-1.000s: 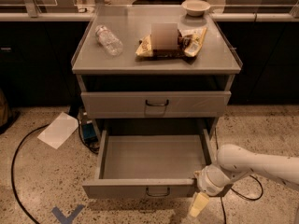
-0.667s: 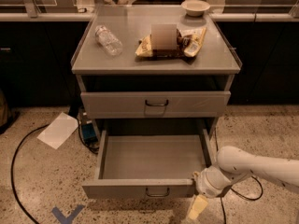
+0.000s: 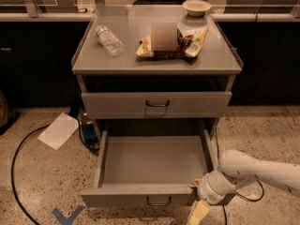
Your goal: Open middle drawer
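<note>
On the floor at the far left, the dark cable (image 3: 16, 172) and the sheet of paper (image 3: 58, 130) lie as they did a second ago. On the cabinet top (image 3: 93, 62), the plastic bottle (image 3: 108, 40), the snack bags (image 3: 187, 41) and the bowl (image 3: 197, 6) at the far edge have not stirred. The taller upper drawer (image 3: 112, 106) sits shut.

The change is below it. The middle drawer (image 3: 122, 197) now stands a little nearer than before, with its low front panel pulled well out from the cabinet. Its shallow tray is exposed almost to its far wall and nothing shows in it. Its loop handle (image 3: 158, 201) hangs free at the centre of the panel.

At the right, the gripper (image 3: 198, 212) has come slightly nearer. It hangs at the drawer's near right corner, just beside the end of the panel, pointing at the floor. Its white arm (image 3: 262, 170) runs off to the right. The gripper is spread; I cannot tell whether it touches the corner.

The opening looks essentially done. What seems left is to draw away without nudging the drawer back.
</note>
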You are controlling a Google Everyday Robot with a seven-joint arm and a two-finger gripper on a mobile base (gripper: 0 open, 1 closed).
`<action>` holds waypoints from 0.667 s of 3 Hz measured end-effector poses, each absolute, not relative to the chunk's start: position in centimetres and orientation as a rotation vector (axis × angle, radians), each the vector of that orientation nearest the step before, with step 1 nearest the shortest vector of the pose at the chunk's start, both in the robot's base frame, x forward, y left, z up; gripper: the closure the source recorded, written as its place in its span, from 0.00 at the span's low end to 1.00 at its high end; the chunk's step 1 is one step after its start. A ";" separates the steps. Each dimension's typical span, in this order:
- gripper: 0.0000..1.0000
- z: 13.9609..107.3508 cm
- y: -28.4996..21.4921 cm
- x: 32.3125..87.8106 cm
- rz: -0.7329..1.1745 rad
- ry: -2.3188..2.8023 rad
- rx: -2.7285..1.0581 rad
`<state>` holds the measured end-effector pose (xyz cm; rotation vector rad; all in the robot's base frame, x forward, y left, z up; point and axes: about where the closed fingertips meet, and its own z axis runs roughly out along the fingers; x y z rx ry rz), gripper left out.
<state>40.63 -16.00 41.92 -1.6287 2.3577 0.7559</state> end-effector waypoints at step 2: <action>0.00 42.4 -15.7 38.1 0.798 2.351 -1.622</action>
